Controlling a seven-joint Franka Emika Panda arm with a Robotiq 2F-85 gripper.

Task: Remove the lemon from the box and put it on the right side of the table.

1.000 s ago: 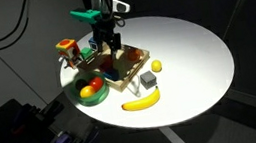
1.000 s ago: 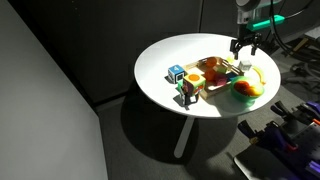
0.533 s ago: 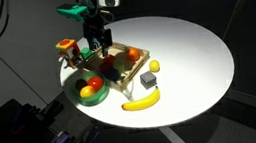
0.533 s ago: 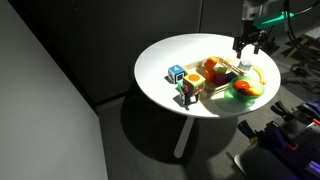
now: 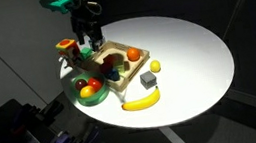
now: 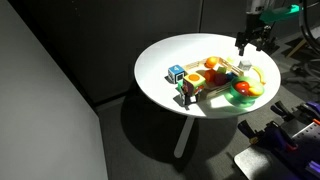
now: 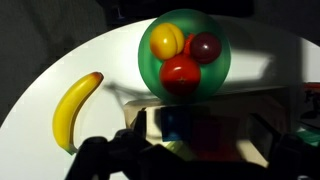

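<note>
One hand (image 5: 87,41) hangs above the box (image 5: 122,78), over the end nearest the green bowl (image 5: 98,99). Its jaws are spread wide with nothing between them. In the wrist view the dark fingers (image 7: 100,158) stand far apart at the bottom edge, with the box under them. Beyond the box, the bowl holds three fruits: one yellow-orange, one dark red, one bright red. The lemon (image 5: 156,67) is outside the box, lying on the white table (image 5: 194,52) just beside the box and close to a small grey cube (image 5: 148,80). A banana (image 5: 140,101) lies on the table near the box, past the cube. An orange-red fruit (image 5: 134,53) sits in a corner of the box.
</note>
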